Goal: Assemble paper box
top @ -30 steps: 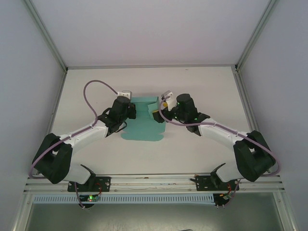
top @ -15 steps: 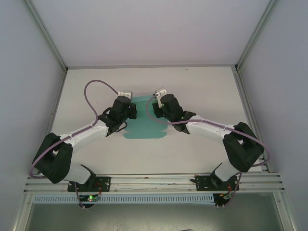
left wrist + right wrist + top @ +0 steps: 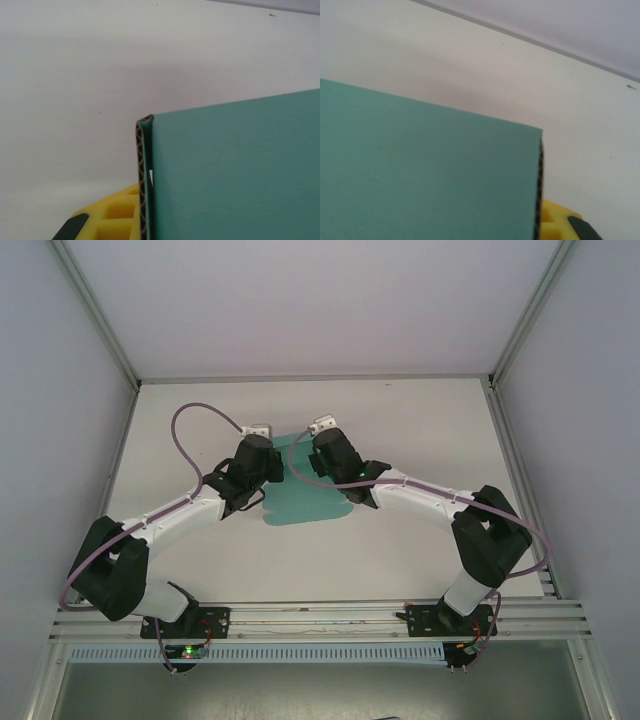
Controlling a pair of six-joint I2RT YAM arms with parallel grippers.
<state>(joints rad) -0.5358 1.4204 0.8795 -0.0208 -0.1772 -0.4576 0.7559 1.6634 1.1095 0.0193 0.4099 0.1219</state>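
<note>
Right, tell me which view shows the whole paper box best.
Top external: the paper box shows most of its teal outline. Left wrist shows one folded corner close up; right wrist, a flat panel and its edge.

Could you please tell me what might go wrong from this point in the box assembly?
The left gripper and right gripper sit very close together at the far edge of the paper box, so they could collide. The left jaws pinch a folded flap close to its edge; it might slip out or crease.
</note>
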